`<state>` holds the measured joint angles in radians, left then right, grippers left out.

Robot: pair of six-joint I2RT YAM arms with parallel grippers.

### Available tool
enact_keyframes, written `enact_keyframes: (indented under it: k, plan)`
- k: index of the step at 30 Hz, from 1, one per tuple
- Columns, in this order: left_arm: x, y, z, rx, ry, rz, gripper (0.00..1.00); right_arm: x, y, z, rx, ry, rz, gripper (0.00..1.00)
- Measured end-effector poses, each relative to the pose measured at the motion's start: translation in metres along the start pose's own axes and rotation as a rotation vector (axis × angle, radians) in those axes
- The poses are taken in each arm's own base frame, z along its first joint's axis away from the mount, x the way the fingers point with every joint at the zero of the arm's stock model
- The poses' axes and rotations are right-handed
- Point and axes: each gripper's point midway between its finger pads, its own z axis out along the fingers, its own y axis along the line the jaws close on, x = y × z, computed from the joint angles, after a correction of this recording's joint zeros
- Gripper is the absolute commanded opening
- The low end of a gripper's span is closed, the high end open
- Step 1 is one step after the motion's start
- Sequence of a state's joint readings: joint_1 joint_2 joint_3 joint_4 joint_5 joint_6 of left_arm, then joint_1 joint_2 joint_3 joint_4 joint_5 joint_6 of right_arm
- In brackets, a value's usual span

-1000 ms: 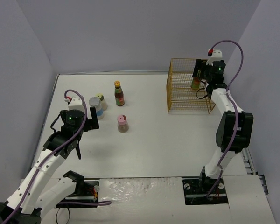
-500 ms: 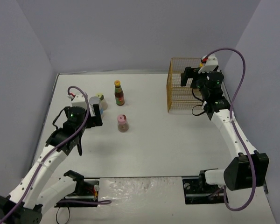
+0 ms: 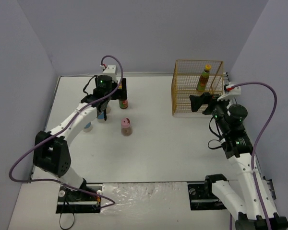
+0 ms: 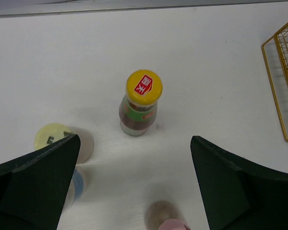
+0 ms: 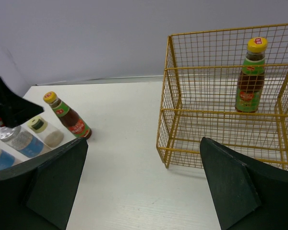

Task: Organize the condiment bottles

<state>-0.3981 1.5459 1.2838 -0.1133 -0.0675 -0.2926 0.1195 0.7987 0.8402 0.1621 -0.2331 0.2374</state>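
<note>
One tall dark yellow-capped bottle (image 3: 203, 79) stands on the upper shelf of the yellow wire basket (image 3: 182, 96); it also shows in the right wrist view (image 5: 249, 76). The other dark bottle (image 4: 140, 103) stands on the table, straight ahead of my open, empty left gripper (image 4: 134, 187), which hovers above it (image 3: 114, 97). The yellow-green-capped bottle (image 4: 53, 136), a blue-labelled bottle (image 4: 76, 184) and the pink-capped bottle (image 3: 126, 127) stand close by. My right gripper (image 3: 201, 102) is open and empty, in front of the basket. Both silver-lidded bottles (image 5: 21, 139) show in the right wrist view.
The basket (image 5: 182, 120) stands at the back right, its lower shelf bare. The white table (image 3: 158, 143) ends at purple walls behind and on both sides. My left arm reaches across the back left, over the group of bottles.
My right gripper let go of the dark bottle on the basket's upper shelf and drew back towards me. My left gripper swung from the silver-lidded bottle to the back, over the other dark bottle.
</note>
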Motion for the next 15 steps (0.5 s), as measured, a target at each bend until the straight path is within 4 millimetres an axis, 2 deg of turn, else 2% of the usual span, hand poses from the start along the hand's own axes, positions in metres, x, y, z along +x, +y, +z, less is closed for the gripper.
enact_keyframes:
  k: [4, 8, 13, 15]
  plan:
    - [-0.003, -0.008, 0.034, 0.022, -0.01, 0.042, 0.93, -0.002, 0.008, -0.01, -0.032, -0.006, 0.023, 1.0]
    - [0.008, -0.01, 0.06, 0.025, 0.019, 0.067, 0.87, 0.006, 0.012, -0.013, -0.052, 0.018, 0.039, 1.0]
    - [0.018, -0.013, 0.084, 0.031, 0.042, 0.084, 0.67, 0.018, 0.012, -0.016, -0.058, 0.052, 0.049, 1.0]
    - [0.021, -0.014, 0.092, 0.035, 0.048, 0.087, 0.54, 0.021, 0.012, -0.017, -0.058, 0.058, 0.05, 1.0]
